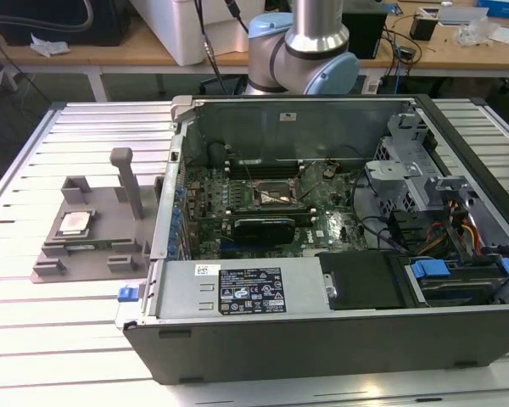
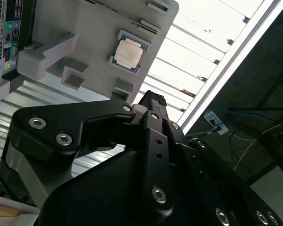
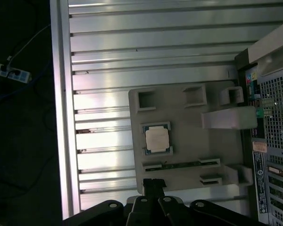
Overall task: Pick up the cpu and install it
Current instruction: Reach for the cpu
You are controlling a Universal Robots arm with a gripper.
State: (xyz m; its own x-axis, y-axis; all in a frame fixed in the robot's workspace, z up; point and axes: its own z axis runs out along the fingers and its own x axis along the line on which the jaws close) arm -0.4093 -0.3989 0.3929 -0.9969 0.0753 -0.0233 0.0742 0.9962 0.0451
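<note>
The cpu (image 1: pixel 74 223) is a small square chip with a silver top plate, lying flat in a recess of the grey plastic tray (image 1: pixel 110 212) at the exterior view's left, beside the open computer case. Both wrist views look down on the cpu (image 2: pixel 128 53) (image 3: pixel 157 139) from well above. My gripper (image 3: pixel 153 181) hangs high over the tray's edge, clear of the chip, its black fingers pressed together with nothing between them; the fingertips (image 2: pixel 151 98) also show in the second wrist view. The motherboard socket (image 1: pixel 276 197) sits inside the case with its metal frame.
The open case (image 1: pixel 322 339) lies on a slatted metal table (image 1: pixel 59 339), with a power supply (image 1: pixel 246 288), drive bays and cables inside. An upright post (image 1: pixel 127 178) rises from the tray. The arm's base (image 1: pixel 301 51) stands behind the case. Desks and cables lie beyond.
</note>
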